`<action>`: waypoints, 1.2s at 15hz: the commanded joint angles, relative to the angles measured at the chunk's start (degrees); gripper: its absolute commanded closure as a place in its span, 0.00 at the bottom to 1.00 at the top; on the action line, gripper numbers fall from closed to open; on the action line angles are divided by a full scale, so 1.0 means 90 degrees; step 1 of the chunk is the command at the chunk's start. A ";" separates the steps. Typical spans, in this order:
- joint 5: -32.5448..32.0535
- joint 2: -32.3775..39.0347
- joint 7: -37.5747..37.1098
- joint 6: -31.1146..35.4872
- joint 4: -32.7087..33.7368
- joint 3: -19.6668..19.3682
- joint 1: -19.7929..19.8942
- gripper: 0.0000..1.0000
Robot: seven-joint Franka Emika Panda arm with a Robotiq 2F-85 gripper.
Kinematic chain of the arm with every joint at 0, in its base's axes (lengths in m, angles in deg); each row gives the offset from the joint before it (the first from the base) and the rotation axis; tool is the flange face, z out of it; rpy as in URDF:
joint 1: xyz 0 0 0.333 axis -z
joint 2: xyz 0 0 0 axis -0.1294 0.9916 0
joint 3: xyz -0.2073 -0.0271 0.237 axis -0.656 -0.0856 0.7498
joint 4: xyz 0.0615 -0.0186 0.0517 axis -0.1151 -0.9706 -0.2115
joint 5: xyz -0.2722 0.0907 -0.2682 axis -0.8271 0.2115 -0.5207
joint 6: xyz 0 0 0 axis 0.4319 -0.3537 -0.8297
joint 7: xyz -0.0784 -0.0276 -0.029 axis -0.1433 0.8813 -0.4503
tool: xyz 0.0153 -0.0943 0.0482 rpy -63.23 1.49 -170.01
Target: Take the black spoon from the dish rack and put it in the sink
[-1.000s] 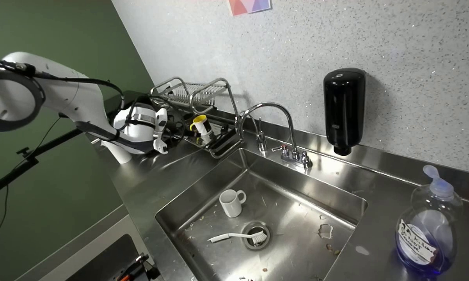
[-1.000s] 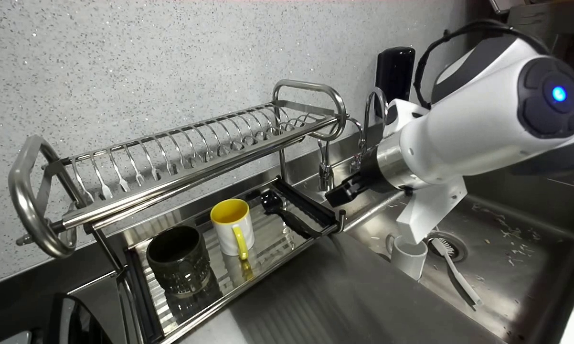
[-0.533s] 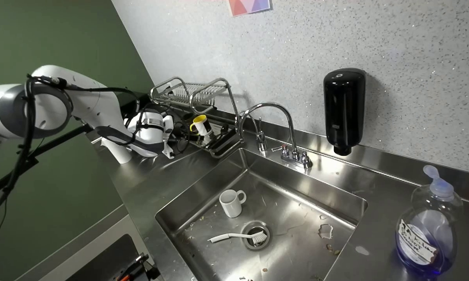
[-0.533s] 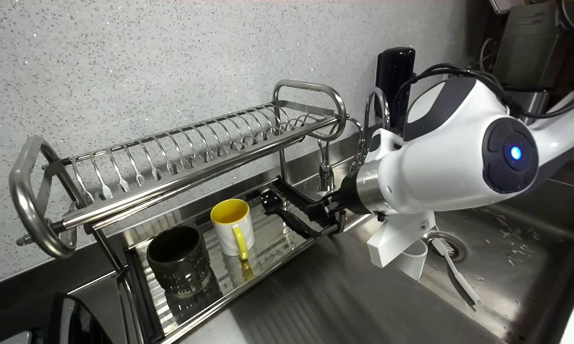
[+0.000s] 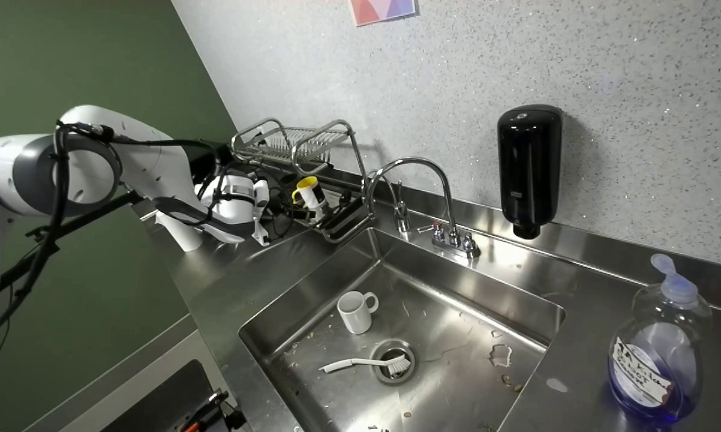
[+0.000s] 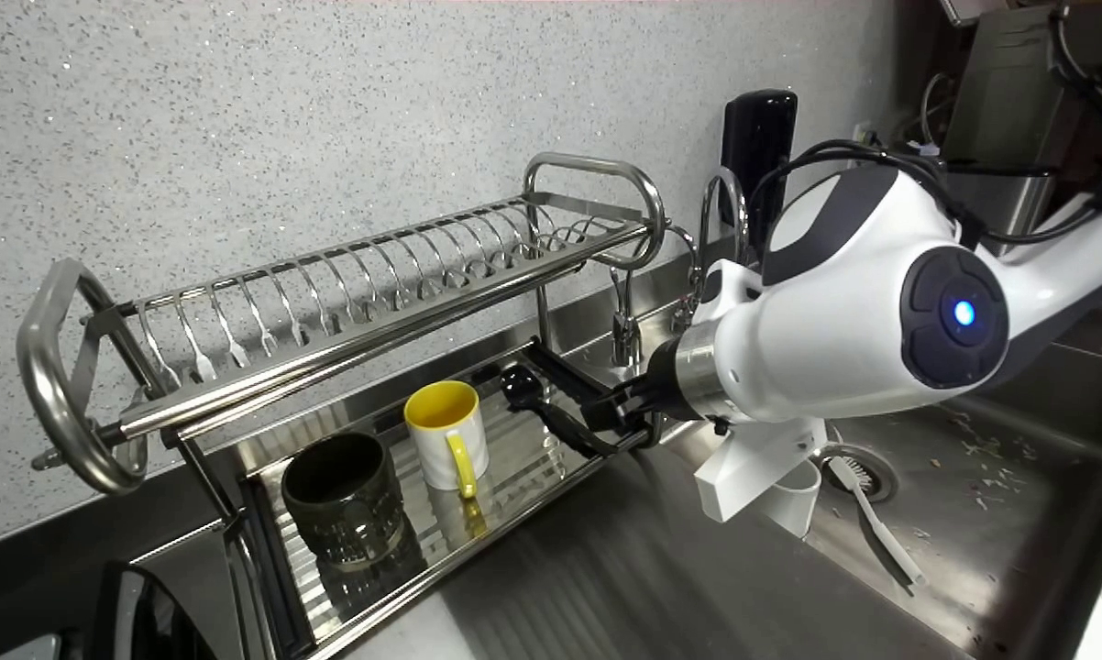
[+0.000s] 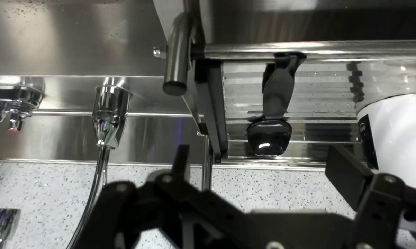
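jaws spread, the black spoon beyond their gap; an off-centre reach could drive one finger into the yellow-lined mug.

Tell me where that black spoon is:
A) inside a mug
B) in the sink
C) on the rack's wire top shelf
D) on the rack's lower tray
D: in an exterior view the black spoon lies on the lower tray of the dish rack, beside the yellow-handled mug.

glare: sink floor | shadow: beside black dispenser | glint: black spoon | soft focus: claw, wrist view
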 commanded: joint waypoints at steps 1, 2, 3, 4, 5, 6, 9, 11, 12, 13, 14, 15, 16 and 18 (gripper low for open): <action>-0.0167 0.0363 -0.0119 -0.0266 0.0441 0.0068 -0.0001 0.00; -0.0208 0.0440 -0.0166 -0.0299 0.0519 0.0059 -0.0011 0.00; -0.0288 0.0536 -0.0238 -0.0285 0.0632 0.0053 -0.0022 0.00; -0.0401 0.0638 -0.0301 -0.0216 0.0748 0.0052 -0.0020 0.00; -0.0483 0.0742 -0.0333 -0.0143 0.0868 0.0069 -0.0002 0.00; -0.0562 0.0832 -0.0396 -0.0085 0.0968 0.0089 0.0018 0.00; -0.0610 0.1067 -0.0512 -0.0013 0.1201 0.0156 0.0063 0.00; -0.0602 0.1202 -0.0517 0.0033 0.1331 0.0169 0.0064 0.00; -0.0571 0.1263 -0.0512 0.0043 0.1387 0.0174 0.0069 0.00; -0.0556 0.1311 -0.0514 0.0053 0.1427 0.0178 0.0068 0.00; -0.0539 0.1355 -0.0522 0.0052 0.1462 0.0178 0.0067 0.00; -0.0564 0.1401 -0.0573 0.0080 0.1501 0.0176 0.0068 0.00; -0.0604 0.1454 -0.0638 0.0121 0.1548 0.0171 0.0068 0.00; -0.0628 0.1549 -0.0655 0.0186 0.1633 0.0167 0.0055 0.00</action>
